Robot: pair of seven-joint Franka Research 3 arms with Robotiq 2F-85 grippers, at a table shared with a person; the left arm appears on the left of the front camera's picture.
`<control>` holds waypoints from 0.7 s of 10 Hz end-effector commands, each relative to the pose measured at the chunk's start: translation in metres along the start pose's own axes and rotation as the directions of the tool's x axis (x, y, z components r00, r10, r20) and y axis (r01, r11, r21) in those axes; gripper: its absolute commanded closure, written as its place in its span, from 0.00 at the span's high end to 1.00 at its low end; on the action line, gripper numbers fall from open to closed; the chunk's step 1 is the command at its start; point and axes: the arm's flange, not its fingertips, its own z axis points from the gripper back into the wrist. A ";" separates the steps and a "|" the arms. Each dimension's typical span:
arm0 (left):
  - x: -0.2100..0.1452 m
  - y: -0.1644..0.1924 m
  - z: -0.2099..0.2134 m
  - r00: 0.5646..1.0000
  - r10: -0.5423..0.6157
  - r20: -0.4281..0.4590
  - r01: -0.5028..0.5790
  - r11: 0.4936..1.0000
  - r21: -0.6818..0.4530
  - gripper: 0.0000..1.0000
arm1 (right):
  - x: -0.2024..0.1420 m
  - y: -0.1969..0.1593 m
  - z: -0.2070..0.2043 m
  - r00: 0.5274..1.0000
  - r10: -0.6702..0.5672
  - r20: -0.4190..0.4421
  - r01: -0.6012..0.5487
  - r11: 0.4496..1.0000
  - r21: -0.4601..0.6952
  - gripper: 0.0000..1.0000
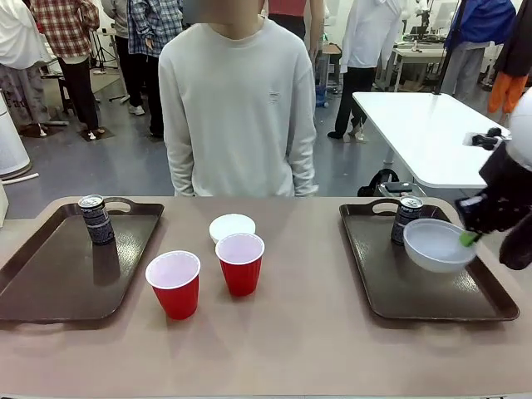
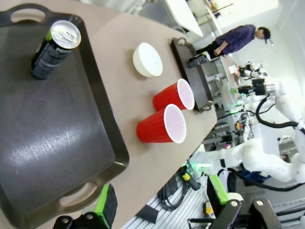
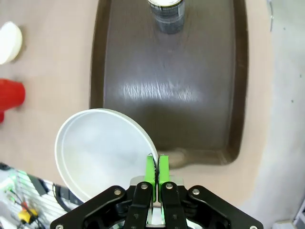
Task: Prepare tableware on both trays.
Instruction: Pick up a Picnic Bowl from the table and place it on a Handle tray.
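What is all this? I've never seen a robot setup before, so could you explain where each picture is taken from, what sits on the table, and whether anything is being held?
Two robot arms work at a table, and a person stands across from them. The front picture comes from a fixed camera between the arms. The other two come from cameras on each arm's wrist, looking along its claw.

On the tan table lie two dark brown trays, the left tray and the right tray. Each carries a dark drink can: left can, right can. Between the trays stand two red cups and a white bowl.

The right claw is shut on the rim of a second white bowl, holding it tilted over the right tray. The left claw is open and holds nothing. It hovers above the left tray's end.
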 end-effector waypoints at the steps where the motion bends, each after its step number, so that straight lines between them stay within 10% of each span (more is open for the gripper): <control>1: 0.000 0.000 0.001 1.000 -0.001 0.013 0.001 1.000 -0.011 1.00 | 0.035 0.022 -0.033 0.999 -0.034 0.025 0.035 0.999 -0.016 0.04; 7: 0.000 0.000 0.001 1.000 -0.001 0.013 0.001 1.000 -0.011 1.00 | 0.049 -0.002 -0.113 0.994 -0.095 -0.061 0.092 0.994 -0.063 0.04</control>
